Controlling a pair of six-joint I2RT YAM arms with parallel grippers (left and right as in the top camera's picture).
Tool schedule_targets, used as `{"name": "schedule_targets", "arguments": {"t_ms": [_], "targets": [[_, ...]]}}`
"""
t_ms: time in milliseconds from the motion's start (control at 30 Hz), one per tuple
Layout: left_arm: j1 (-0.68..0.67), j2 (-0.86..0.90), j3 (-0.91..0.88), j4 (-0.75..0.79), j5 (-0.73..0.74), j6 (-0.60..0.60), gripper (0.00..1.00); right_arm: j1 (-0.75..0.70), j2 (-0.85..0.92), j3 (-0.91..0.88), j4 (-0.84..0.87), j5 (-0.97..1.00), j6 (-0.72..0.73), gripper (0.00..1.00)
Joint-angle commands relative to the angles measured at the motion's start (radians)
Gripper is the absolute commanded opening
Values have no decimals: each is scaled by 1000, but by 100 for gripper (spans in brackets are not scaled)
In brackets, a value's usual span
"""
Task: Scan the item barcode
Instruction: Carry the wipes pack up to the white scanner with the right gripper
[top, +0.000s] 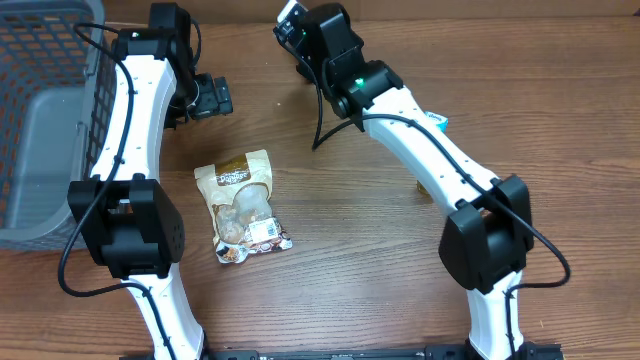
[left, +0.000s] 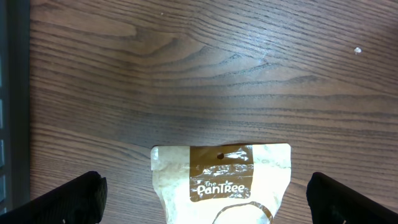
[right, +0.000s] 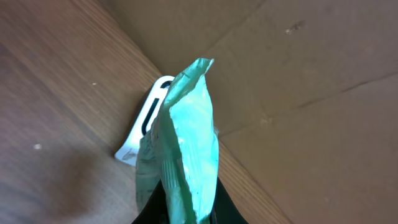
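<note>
Table: bare wood grain (top: 360, 270), with everything placed off the pouch from here.
Pouch: the brown snack pouch (top: 243, 205) lies flat, printed face up, with its top edge pointing away.
Left gripper: it hovers just past the pouch's top edge (top: 215, 98). Its fingers (left: 68, 202) are spread wide, one off each top corner and clear of the bag.
Basket: the grey mesh basket (top: 40, 120) sits to the pouch's left, and a little farther out.
Right gripper: well beyond the pouch and off to its right (right: 186, 214), with jaws pressed together on the packet.
Green packet: the task's item (right: 186, 137) is pinched at its lower end and sticks up edge-on.
White slotted piece: just behind the packet (right: 146, 118), on the wood. I can't tell what it is.
Cardboard: a brown sheet (right: 298, 74), farthest from the pouch.
</note>
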Motion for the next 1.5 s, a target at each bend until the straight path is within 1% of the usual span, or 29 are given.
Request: {"name": "schedule_targets", "arguments": {"t_ms": [0, 100, 267, 367, 567, 700, 967, 1100, 1233, 1467], "targets": [[0, -14, 23, -2, -10, 20, 99, -2, 34, 19, 77, 61, -9, 4], [0, -14, 23, -2, -10, 20, 100, -2, 63, 19, 153, 93, -14, 4], [0, -14, 22, -2, -10, 20, 99, -2, 126, 19, 244, 103, -129, 4], [0, -14, 22, -2, -10, 20, 100, -2, 158, 19, 291, 122, -167, 4], [0, -14, 22, -2, -10, 20, 100, -2, 194, 19, 392, 132, -193, 4], [0, -14, 22, -2, -10, 20, 99, -3, 203, 19, 466, 131, -253, 4], [0, -14, 22, -2, -10, 20, 100, -5, 257, 19, 591, 122, -420, 4], [0, -14, 22, -2, -10, 20, 100, -18, 284, 19, 653, 119, -428, 4], [0, -14, 22, -2, -10, 20, 100, -31, 312, 19, 669, 116, -428, 4], [0, -14, 23, -2, -10, 20, 100, -18, 317, 19, 628, 64, -427, 4]]}}
